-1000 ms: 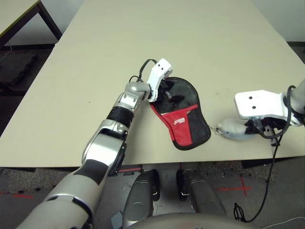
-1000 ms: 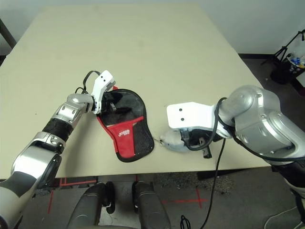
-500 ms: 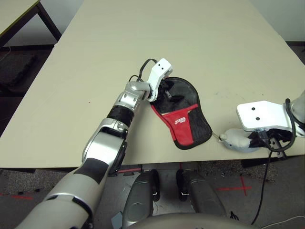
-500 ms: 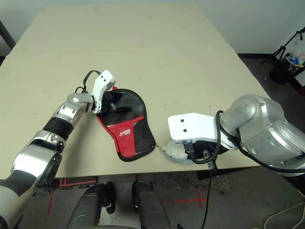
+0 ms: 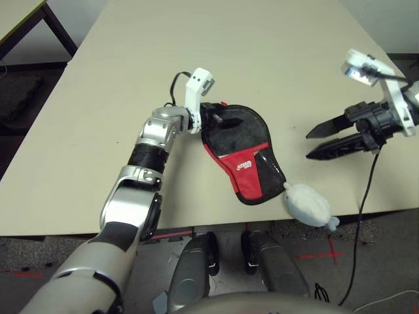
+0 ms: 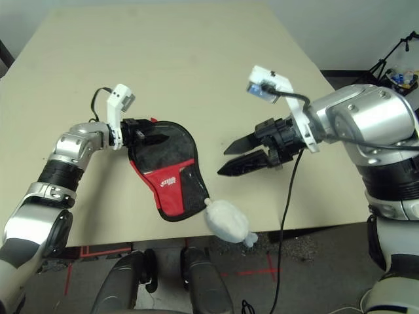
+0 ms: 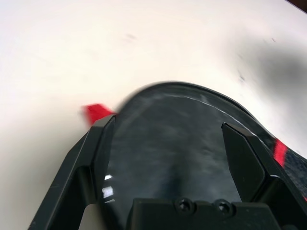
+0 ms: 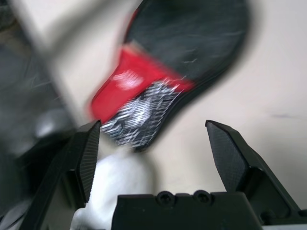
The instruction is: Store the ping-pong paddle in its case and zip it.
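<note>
The case [image 5: 243, 157] lies flat near the table's front edge, black with a red logo panel; its narrow end points to the front. The ping-pong paddle is hidden; only a dark round surface shows behind the case's clear side [image 7: 182, 143]. My left gripper [image 5: 219, 120] is open, its fingers [image 7: 96, 158] spread over the case's round far end. My right gripper [image 5: 309, 146] hangs open above the table to the right of the case, holding nothing. In the right wrist view its fingers [image 8: 225, 158] frame the case [image 8: 182, 52].
A small white plush [image 5: 308, 205] lies at the case's narrow end, overhanging the table's front edge. It appears again in the right wrist view [image 8: 115, 182]. Bare tabletop [image 5: 275, 59] stretches behind and to both sides. A black cable [image 5: 366, 196] hangs from my right arm.
My right gripper has opened, let go of the white plush and risen away toward the back. The plush now lies at the case's narrow end. The left gripper stays at the case.
</note>
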